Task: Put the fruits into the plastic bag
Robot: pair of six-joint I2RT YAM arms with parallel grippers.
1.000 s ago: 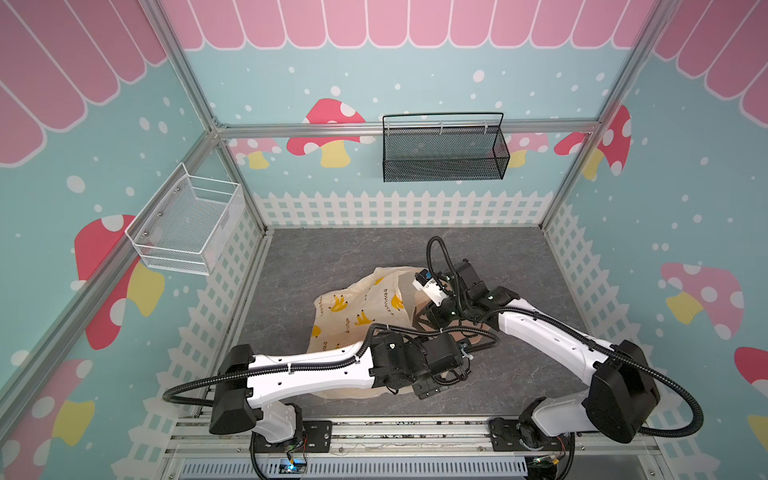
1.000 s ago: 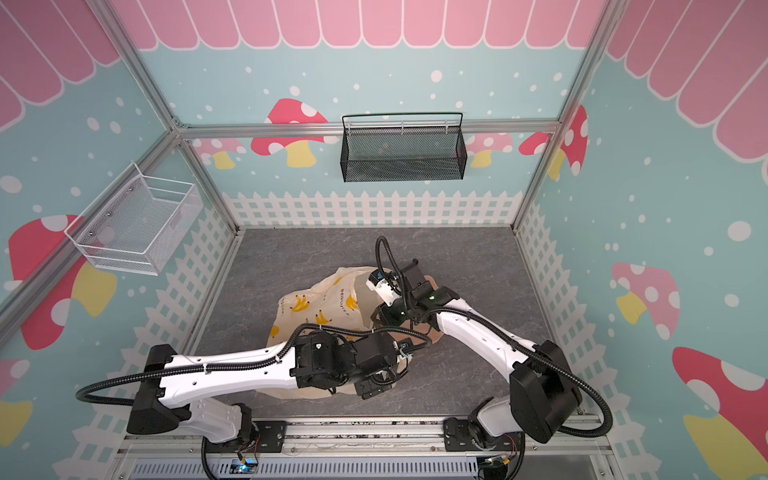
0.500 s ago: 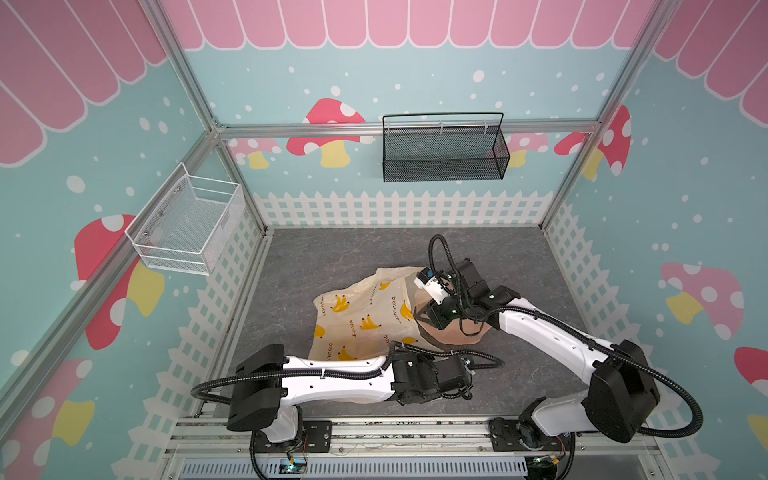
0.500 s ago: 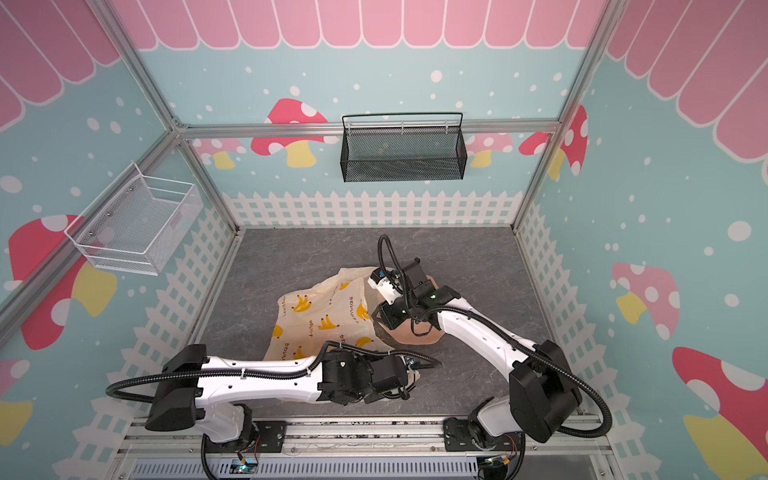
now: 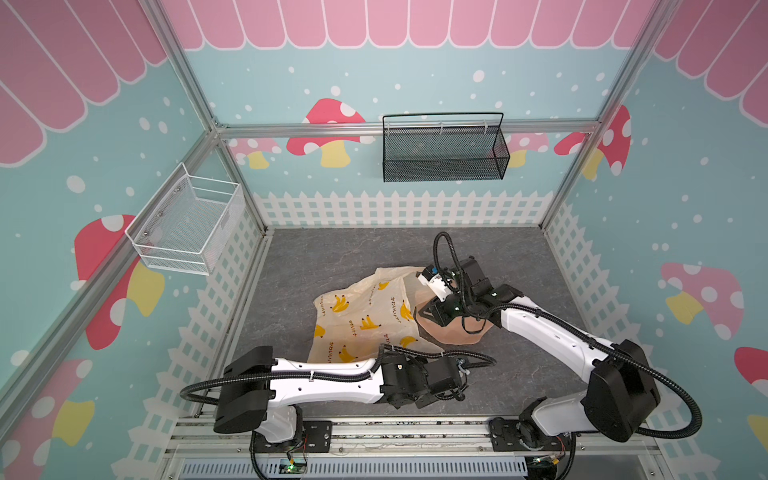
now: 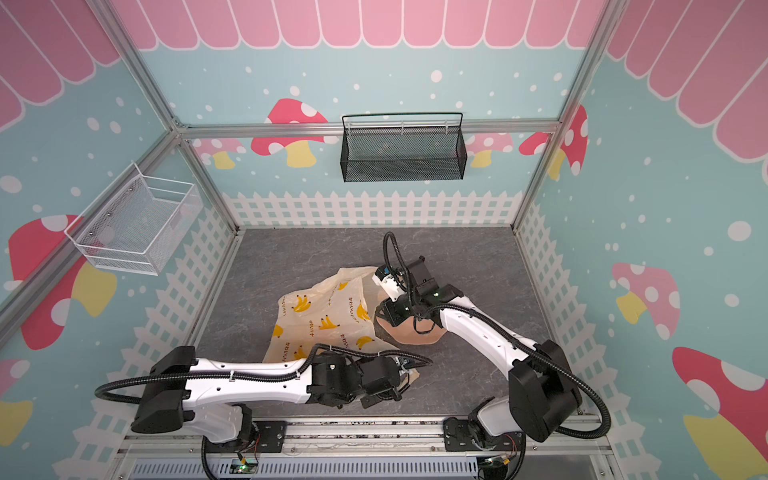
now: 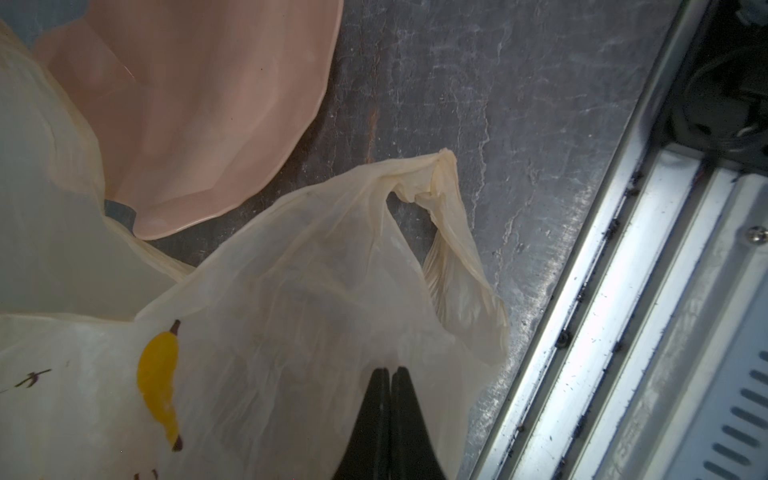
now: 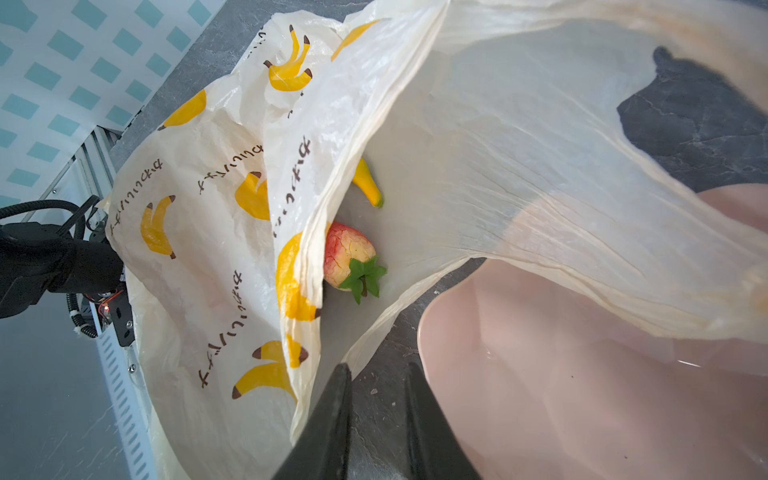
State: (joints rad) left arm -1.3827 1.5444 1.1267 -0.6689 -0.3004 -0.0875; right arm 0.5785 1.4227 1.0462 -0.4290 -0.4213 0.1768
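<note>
While the bag (image 5: 365,320) lay crumpled on the grey table (image 5: 332,257), touching the pink plate (image 5: 449,336), a strawberry (image 8: 351,257) and a banana (image 8: 368,187) sat just inside its open mouth. The left claw (image 7: 390,370) was shut on nothing, above the bag's thin skin. The right claw (image 8: 376,368) was open only a little, holding nothing, between bag and plate

strawberry (image 8: 349,259), banana (image 8: 368,187): in plastic bag (image 5: 361,316) | plate (image 5: 449,334): right of plastic bag, under its edge
</note>
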